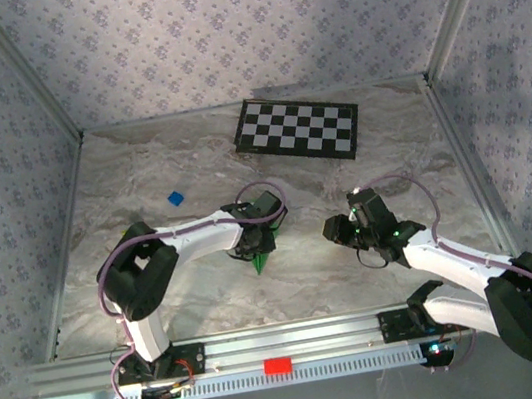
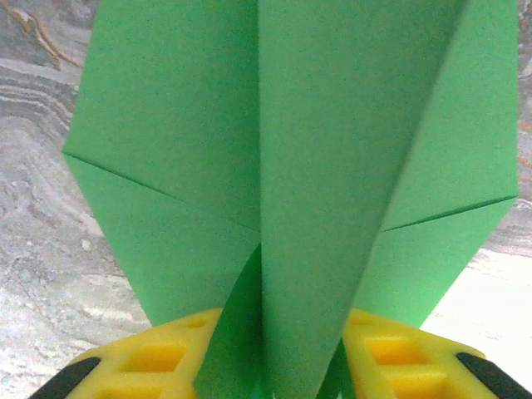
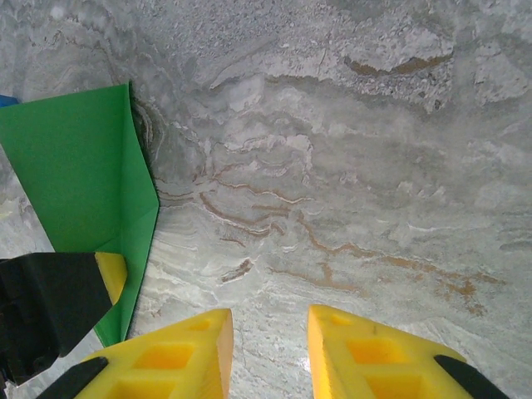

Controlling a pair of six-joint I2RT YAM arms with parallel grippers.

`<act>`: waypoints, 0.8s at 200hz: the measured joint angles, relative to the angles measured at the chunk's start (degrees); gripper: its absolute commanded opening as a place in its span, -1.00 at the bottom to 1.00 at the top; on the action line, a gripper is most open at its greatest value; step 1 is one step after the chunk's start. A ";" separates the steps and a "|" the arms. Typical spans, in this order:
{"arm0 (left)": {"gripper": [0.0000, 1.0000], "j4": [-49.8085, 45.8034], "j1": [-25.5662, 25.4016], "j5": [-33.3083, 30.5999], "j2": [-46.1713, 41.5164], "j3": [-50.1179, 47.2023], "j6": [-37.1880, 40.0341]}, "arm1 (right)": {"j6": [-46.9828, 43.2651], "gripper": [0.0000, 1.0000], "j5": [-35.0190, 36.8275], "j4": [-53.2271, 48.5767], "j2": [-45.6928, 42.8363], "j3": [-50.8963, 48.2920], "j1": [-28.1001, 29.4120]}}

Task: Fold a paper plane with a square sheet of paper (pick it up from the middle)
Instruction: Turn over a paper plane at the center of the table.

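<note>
Left jaws part open around paper plane centre fold; right jaws apart, beside plane.

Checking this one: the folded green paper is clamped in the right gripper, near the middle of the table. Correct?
No. The left gripper is part open around the folded green paper, near the middle of the table, as the left wrist view shows; the right gripper stands open and empty.

Paper plane between the left jaws mid-table, right jaws to its right, checkerboard behind, block behind-left.
</note>
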 measured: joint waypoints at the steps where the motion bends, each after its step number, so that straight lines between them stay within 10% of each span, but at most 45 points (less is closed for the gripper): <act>1: -0.21 0.00 0.00 0.00 0.00 0.00 -0.04 | 0.00 -0.39 0.00 0.00 0.00 -0.02 0.00; 160: -0.03 -0.74 0.00 0.85 0.00 0.92 -7.34 | 0.00 -0.39 0.00 0.00 -0.85 -0.76 -0.48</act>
